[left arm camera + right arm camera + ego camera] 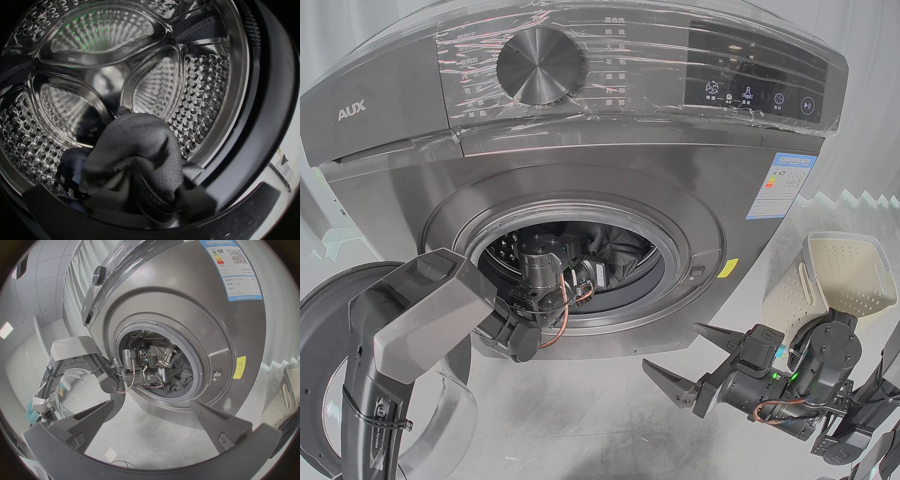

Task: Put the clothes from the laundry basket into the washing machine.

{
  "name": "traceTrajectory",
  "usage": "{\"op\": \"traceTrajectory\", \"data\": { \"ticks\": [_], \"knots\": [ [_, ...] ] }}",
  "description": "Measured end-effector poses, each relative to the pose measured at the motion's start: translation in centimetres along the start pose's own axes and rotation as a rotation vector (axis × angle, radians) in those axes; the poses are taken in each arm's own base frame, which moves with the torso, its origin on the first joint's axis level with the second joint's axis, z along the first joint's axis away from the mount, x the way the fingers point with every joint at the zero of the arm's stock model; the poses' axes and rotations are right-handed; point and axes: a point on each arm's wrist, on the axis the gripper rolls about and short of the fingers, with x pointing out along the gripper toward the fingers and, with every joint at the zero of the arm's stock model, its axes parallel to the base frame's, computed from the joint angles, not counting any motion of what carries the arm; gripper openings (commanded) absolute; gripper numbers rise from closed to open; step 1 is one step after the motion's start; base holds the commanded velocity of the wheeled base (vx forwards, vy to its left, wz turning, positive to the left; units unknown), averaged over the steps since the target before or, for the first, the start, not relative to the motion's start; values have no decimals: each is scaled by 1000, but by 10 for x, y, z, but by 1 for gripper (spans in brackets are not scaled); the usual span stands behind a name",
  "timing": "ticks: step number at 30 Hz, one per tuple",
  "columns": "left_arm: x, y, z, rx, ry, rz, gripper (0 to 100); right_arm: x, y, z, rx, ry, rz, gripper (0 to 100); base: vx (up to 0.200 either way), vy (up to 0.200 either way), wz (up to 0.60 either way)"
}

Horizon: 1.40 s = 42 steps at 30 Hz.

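Observation:
The washing machine (612, 169) stands with its round door (325, 350) swung open to the left. My left arm (540, 262) reaches into the drum (103, 62). Its gripper (120, 200) is open low in the drum mouth, and a dark grey garment (137, 147) is bunched between its fingers (40, 197). That dark cloth (619, 244) also shows behind the arm, piled inside the opening (179, 371). My right gripper (670, 344) hangs open and holds nothing, low in front of the machine, beside the cream laundry basket (850, 275), which stands upright.
The open door (72, 387) takes up the floor left of the machine. The basket (292, 387) stands upright at the machine's right corner. Bare grey floor (581, 412) lies between the two arms in front of the machine.

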Motion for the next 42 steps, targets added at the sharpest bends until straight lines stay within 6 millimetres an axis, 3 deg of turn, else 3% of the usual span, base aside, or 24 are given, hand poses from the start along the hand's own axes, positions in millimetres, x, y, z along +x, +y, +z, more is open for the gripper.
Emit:
{"op": "traceTrajectory", "data": {
  "ticks": [9, 17, 25, 26, 34, 42],
  "knots": [
    [33, 9, -8, 3, -90, 54, 0, 0, 1, -1, -1, 4, 4, 100, 0, 0, 0],
    [61, 33, 1, 8, -211, 169, 0, 1, 1, -1, -1, 5, 5, 100, 0, 0, 0],
    [71, 56, -3, 8, -253, 242, 0, 1, 1, -2, -1, 6, 5, 100, 0, 0, 0],
    [71, 56, -4, 8, -250, 242, 100, 1, 1, -2, 0, 6, 5, 100, 0, 0, 0],
    [69, 52, -11, 2, -230, 232, 100, 1, 0, -2, -1, 6, 3, 100, 0, 0, 0],
    [54, 42, -13, 5, -165, 211, 100, 1, 0, -2, -1, 7, 3, 100, 0, 0, 0]
  ]
}}
